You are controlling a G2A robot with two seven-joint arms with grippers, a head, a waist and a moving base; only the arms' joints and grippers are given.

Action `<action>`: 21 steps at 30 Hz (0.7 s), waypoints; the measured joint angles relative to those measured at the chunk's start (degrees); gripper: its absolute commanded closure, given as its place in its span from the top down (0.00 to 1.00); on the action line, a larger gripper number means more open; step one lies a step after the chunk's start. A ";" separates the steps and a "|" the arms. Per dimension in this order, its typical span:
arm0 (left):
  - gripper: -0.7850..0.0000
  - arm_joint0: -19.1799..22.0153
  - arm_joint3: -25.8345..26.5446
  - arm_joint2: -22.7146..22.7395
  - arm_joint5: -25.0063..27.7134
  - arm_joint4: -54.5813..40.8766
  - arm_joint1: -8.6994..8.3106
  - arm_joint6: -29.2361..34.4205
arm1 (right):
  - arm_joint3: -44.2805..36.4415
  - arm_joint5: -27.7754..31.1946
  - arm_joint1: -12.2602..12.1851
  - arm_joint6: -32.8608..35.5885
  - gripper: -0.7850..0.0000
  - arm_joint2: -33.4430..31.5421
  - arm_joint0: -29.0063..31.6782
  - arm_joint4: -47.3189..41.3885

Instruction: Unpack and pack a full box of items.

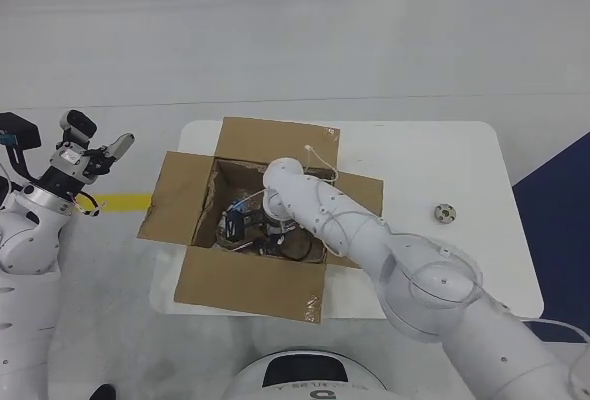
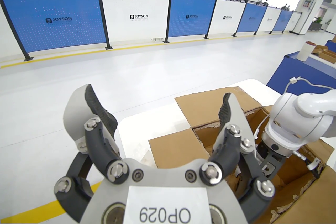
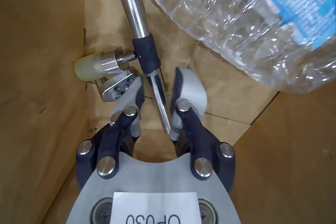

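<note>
Left gripper (image 2: 160,99): spread wide, empty, left of the table.
Cardboard box (image 1: 175,195): 4 flaps open, on white table (image 1: 425,150).
Right gripper (image 3: 158,83): inside box, slightly apart astride metal rod (image 3: 131,7), bubble-wrap package (image 3: 223,12) beside.
Round metal fitting (image 1: 443,212): on table, right of box.

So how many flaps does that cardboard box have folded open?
4, all outward: far flap, near flap, left flap, right flap partly under the right arm.
</note>
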State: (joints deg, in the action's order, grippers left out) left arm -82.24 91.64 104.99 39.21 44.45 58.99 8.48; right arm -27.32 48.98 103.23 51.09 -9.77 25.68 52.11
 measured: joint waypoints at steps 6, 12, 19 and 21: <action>1.00 0.00 0.00 0.00 0.00 0.00 0.00 0.00 | 1.96 1.66 0.46 -4.59 0.00 -0.90 -2.93 1.40; 1.00 0.00 0.00 0.00 0.00 0.00 0.00 0.00 | -1.19 2.03 -1.71 -10.51 0.00 -1.66 -4.02 5.18; 1.00 0.00 0.00 0.00 0.00 0.00 0.00 0.00 | -5.82 -0.77 -3.81 -5.10 0.30 -2.03 -1.15 5.83; 1.00 0.00 0.00 0.00 0.00 0.00 0.00 0.00 | -7.03 0.08 -3.96 -3.31 0.29 -2.08 -0.40 5.18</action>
State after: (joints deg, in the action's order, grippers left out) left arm -82.24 91.64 104.99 39.21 44.45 58.99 8.48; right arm -34.35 49.06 99.27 47.77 -11.85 25.28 57.29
